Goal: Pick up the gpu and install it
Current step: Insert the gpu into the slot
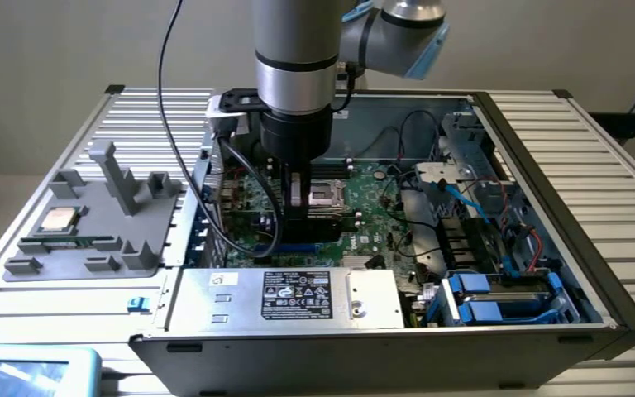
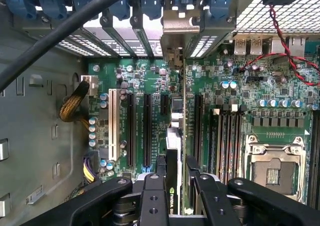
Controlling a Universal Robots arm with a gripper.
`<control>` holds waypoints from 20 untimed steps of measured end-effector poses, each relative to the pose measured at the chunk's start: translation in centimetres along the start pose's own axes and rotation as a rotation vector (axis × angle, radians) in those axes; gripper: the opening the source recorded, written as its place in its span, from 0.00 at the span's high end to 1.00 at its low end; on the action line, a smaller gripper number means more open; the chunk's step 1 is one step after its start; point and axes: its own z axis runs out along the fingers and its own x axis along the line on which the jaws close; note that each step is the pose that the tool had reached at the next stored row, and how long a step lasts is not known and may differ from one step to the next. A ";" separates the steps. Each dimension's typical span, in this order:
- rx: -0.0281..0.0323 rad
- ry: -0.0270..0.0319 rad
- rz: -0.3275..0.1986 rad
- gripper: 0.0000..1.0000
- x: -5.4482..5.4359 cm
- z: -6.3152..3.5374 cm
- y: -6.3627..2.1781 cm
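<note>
Jaws: black two-finger gripper (image 2: 176, 162) clamped on the card's top edge.
Card: thin black-and-silver gpu (image 2: 173, 146), edge-on over the green motherboard (image 2: 210, 86); whether it is seated is unclear.
Handling: probably light, stiff and fragile; grip bare edges.

Seen in the exterior view, the motherboard (image 1: 382, 207) lies in the computer case (image 1: 588, 211), power supply (image 1: 295, 299) at its 6 o'clock, drive cage (image 1: 505, 299) at 4 o'clock, parts holder (image 1: 88, 217) outside at 9 o'clock. The gpu (image 2: 174, 146) stands on edge in the gripper (image 2: 177, 166), over the motherboard's expansion slots (image 2: 147, 131).

Both look down on the motherboard (image 1: 382, 203) (image 2: 140, 81), wrist view far closer.
</note>
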 end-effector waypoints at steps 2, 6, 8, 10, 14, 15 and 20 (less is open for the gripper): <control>-0.0001 0.0002 0.000 0.75 0.0 0.00 0.00; 0.0010 0.0002 0.000 0.75 -0.1 0.05 0.00; 0.0014 0.0001 0.000 0.75 -0.1 0.07 0.00; 0.0016 -0.0003 0.000 0.75 -0.1 0.10 0.00; 0.0018 -0.0001 0.000 0.75 -0.2 0.13 0.00; 0.0019 -0.0002 0.000 0.75 -0.2 0.14 0.00; 0.0025 0.0002 0.000 0.75 -0.3 0.18 0.08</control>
